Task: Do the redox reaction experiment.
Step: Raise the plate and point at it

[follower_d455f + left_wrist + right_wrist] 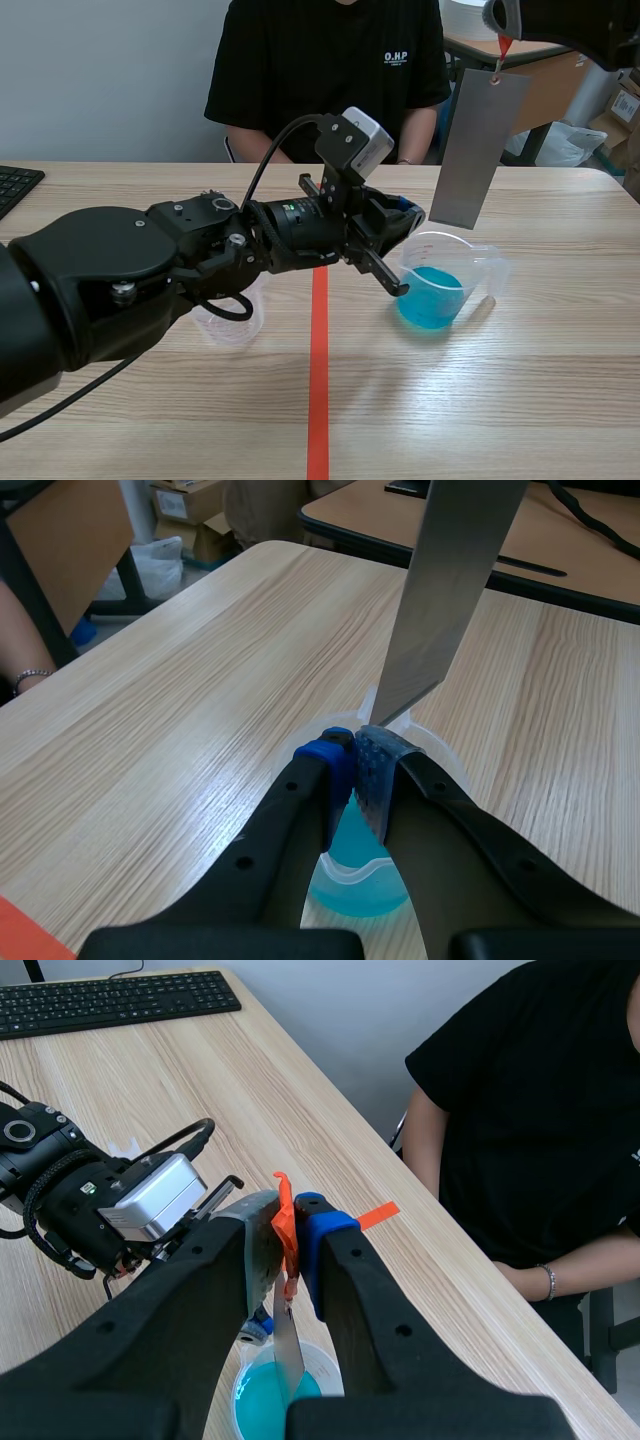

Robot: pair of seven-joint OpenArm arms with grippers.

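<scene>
Metal plate [478, 150] is held by its orange tag [503, 45] in the clamped right gripper [293, 1212], hung just above the cup [485, 270] of blue liquid [430, 297]. The left gripper is shut on nothing, above the cup's rim. Immersion is judged outstanding.

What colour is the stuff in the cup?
The liquid in the cup is bright blue; the scene view shows it best.

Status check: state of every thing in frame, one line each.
beaker: upright, part full of blue liquid.
metal plate: hanging upright over beaker, not dipped.
left gripper: shut on nothing, above beaker rim.
right gripper: shut on orange tag of plate.
clear cup: upright, mostly hidden.
</scene>
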